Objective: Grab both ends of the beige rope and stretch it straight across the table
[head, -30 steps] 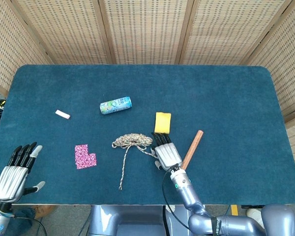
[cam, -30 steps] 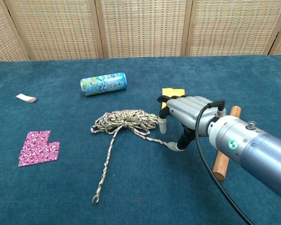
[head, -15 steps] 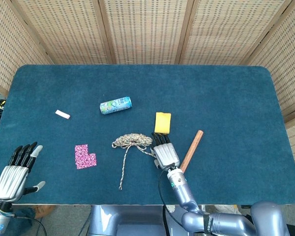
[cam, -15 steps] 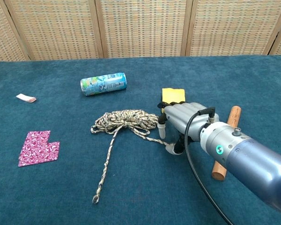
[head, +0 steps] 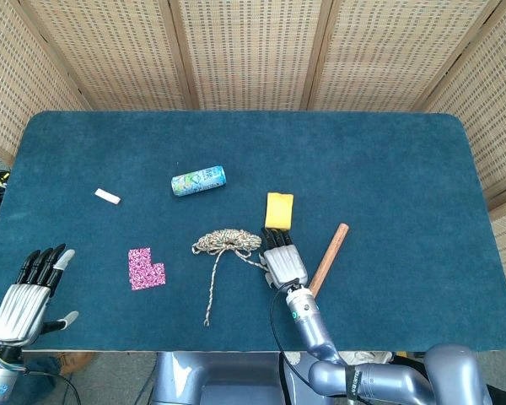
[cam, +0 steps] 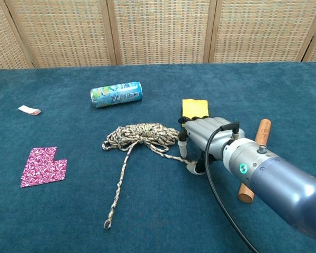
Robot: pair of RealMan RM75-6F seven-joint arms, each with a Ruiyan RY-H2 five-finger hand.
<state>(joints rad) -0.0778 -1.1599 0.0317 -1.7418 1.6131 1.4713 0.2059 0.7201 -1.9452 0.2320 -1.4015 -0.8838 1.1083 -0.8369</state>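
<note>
Change: right hand [cam: 208, 138] has lowered slightly toward the table since a second ago; rope unmoved.
Left hand [head: 27, 287]: at the near left corner, fingers straight and apart, holding nothing.
Right hand: palm down over one rope end, fingers curled toward it; whether they pinch it, cannot tell.
Beige rope [cam: 139, 136]: bundled mid-table, one strand trailing to the near edge.
Wooden stick [cam: 253, 159]: just right of the right hand.
Yellow block [cam: 195, 107]: just beyond the fingers.
Can [cam: 116, 94]: farther back, on its side.
</note>
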